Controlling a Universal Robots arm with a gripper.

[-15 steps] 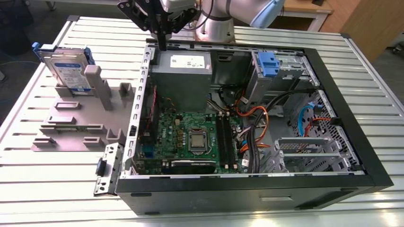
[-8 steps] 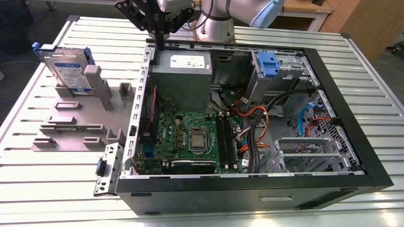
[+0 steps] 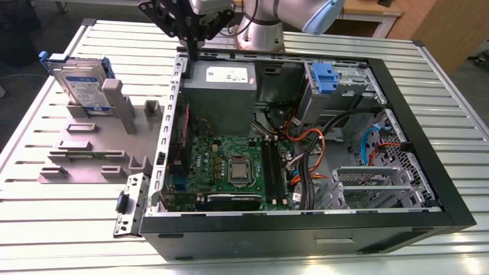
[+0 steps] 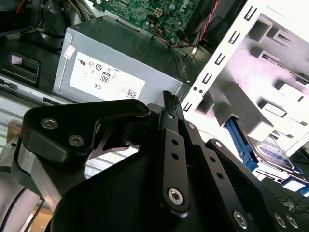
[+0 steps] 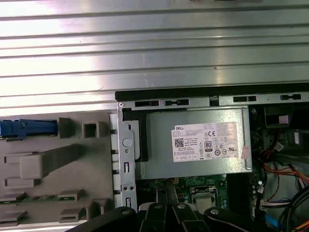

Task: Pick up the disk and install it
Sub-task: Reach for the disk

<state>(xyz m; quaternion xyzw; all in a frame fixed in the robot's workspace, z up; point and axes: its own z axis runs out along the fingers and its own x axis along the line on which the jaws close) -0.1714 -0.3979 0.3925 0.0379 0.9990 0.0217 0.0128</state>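
The disk [image 3: 79, 80], a silver drive with a white-and-blue label in a blue carrier, stands on edge in a slot of the grey fixture [image 3: 88, 156] at the exterior view's left, outside the computer case. The second wrist view shows it as the disk [image 4: 269, 149] behind the fixture's posts, and in the first wrist view its blue top edge [image 5: 26, 128] shows. My gripper [image 3: 189, 51] hangs above the case's rear wall by the power supply, to the right of the disk and apart from it. Its fingers [image 4: 170, 108] are shut together with nothing between them.
The open black case [image 3: 306, 220] lies on a ribbed metal table [image 3: 68, 212]. Inside are the grey power supply [image 3: 221, 86], a green motherboard [image 3: 229, 166], loose cables [image 3: 313, 143], a blue latch [image 3: 324, 77] on a drive bay and a metal cage [image 3: 367, 183].
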